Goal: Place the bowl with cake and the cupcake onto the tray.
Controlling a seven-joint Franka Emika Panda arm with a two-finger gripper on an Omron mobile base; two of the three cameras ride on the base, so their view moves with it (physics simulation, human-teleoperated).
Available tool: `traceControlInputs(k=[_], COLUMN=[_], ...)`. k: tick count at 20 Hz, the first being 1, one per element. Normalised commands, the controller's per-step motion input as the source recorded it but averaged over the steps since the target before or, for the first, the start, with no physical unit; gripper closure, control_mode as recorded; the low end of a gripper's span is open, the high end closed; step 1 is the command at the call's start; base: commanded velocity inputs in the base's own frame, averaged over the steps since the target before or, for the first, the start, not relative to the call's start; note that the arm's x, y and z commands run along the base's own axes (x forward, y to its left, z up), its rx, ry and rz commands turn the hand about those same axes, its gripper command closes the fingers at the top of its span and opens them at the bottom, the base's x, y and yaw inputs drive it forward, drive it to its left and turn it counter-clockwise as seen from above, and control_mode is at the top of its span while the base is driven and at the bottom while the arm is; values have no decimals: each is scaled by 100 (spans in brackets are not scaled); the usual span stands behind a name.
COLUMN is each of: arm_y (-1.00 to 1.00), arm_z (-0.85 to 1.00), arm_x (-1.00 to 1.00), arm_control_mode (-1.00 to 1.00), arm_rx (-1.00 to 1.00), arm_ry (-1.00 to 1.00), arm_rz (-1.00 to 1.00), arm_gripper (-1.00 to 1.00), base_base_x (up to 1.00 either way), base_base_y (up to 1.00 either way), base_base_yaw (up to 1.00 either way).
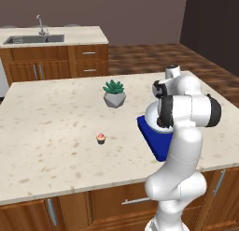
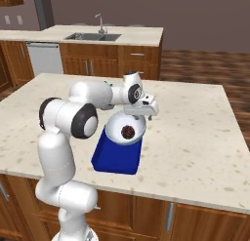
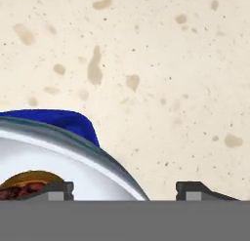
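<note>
1. The bowl with cake (image 2: 126, 129) sits on the tray (image 2: 113, 159), over the tray's far end, with the dark cake piece in its middle.
2. The tray lies on the tabletop (image 2: 195, 137) near the front edge, its long axis running from the front edge away toward the far side.
3. The jaws (image 3: 124, 190) are spread, one tip over the bowl's inside and the other outside its rim; they pinch nothing that I can make out, so the bowl looks released.
4. The cupcake (image 1: 101, 139) stands alone on the tabletop, well apart from the tray; in the left base view it lies at about 9 o'clock from the tray and bowl.
5. I judge the coming move turns on that: the hand must travel from over the bowl toward 9 o'clock to reach the cupcake.
6. The arm is folded, elbow high, forearm reaching forward, hand pointing down just above the bowl's far rim.
7. A potted plant (image 1: 114, 94) stands beyond the cupcake, at about 1 o'clock from it.
</note>
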Motion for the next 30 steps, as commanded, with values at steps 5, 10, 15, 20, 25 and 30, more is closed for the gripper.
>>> traceControlInputs(k=[5,10,15,20,25,30], arm_y=[6,26,56,100,100,100], arm_z=[20,59,41,1,-3,-5], arm_x=[-8,5,0,0,-19,-31], arm_control_mode=[-100,-100,-100,-100,-100,-100], arm_rx=[0,3,12,14,13,12], arm_ry=[0,7,2,9,4,7], arm_rz=[-1,-1,-4,2,1,3], arm_gripper=[-100,-100,-100,-100,-100,-100], base_base_x=[0,0,0,0,0,0], base_base_y=[0,0,0,0,0,0], base_base_yaw=[0,0,0,0,0,0])
